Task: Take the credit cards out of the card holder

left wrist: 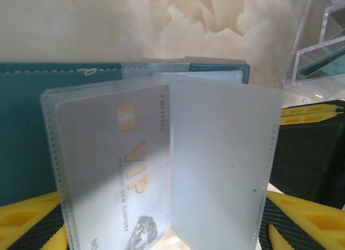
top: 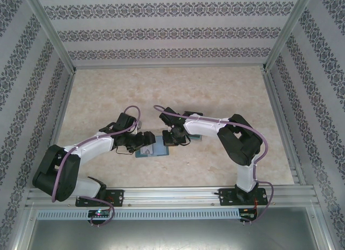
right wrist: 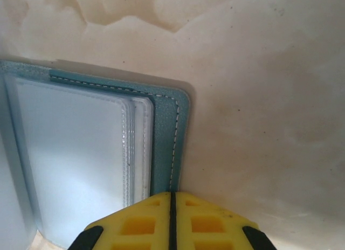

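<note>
Marbled tabletop (top: 215, 88) is bearing the open card holder (top: 152, 151) between my grippers. I am holding the left gripper (left wrist: 167, 228) wide, the holder's upright sleeves (left wrist: 226, 164) and a VIP credit card (left wrist: 124, 169) just ahead; the right gripper (right wrist: 172, 207), pressed closed, is touching the teal edge.

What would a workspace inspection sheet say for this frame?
Surface: beige marbled tabletop.
Job's things: teal folding card holder lies open; a grey VIP-lettered credit card sits in a frosted sleeve.
Clutter: clear acrylic piece beside the holder.
Grippers: left gripper open, astride the sleeves; right gripper shut at the holder's edge.
Cables: purple cables run along both arms.
Surroundings: patterned wall panels, aluminium frame.
</note>
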You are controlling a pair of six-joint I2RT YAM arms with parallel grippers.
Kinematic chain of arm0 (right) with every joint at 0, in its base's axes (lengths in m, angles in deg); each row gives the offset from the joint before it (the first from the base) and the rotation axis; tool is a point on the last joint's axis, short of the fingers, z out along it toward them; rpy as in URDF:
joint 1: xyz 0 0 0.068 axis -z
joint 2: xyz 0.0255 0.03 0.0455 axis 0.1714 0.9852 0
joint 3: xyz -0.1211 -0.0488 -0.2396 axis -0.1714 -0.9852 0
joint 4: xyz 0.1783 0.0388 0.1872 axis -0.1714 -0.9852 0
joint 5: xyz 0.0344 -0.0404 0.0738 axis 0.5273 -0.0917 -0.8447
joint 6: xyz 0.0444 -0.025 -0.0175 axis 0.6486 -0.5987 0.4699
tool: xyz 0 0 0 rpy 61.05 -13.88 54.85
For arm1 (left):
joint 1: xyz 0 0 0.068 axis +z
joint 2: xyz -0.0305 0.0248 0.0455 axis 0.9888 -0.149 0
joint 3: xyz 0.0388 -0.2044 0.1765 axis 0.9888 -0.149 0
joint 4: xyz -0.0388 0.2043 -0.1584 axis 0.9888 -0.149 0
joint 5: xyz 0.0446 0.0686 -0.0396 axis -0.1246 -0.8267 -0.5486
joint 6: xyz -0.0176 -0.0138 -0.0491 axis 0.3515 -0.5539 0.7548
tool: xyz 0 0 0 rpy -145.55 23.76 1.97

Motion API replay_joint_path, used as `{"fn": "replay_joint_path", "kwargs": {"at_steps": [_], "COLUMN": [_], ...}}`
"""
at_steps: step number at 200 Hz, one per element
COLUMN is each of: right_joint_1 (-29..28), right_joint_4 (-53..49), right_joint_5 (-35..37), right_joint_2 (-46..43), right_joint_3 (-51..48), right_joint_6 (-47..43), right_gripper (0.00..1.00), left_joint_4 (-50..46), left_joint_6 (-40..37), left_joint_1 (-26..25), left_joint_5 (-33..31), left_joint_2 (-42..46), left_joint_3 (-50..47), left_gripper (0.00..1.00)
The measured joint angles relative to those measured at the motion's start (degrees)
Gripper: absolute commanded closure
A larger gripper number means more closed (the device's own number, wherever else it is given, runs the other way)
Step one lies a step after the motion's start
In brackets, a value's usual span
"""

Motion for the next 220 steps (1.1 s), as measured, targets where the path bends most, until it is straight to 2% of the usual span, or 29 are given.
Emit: {"fn": "replay_joint_path", "kwargs": {"at_steps": [42,135,220], "right_joint_1": [0.0,0.0,0.0], "right_joint_4": [0.0,0.0,0.0], "right_joint_5": [0.0,0.0,0.0], "right_joint_2": [0.0,0.0,0.0], "right_joint_3": [0.0,0.0,0.0], "right_joint_6": [0.0,0.0,0.0], "right_gripper": [1.0,1.0,1.0], "left_joint_4": [-0.1,-6.1,-6.3], "left_joint_6": [-0.2,-2.4,-2.4], "left_joint_1": [0.0,0.0,0.0], "left_joint_5": [-0.1,-5.6,-6.3], "left_joint_2": [0.2,1.8,0.1], "left_joint_3": [0.0,3.2,3.2], "left_gripper": [0.0,0.01,0.04]}}
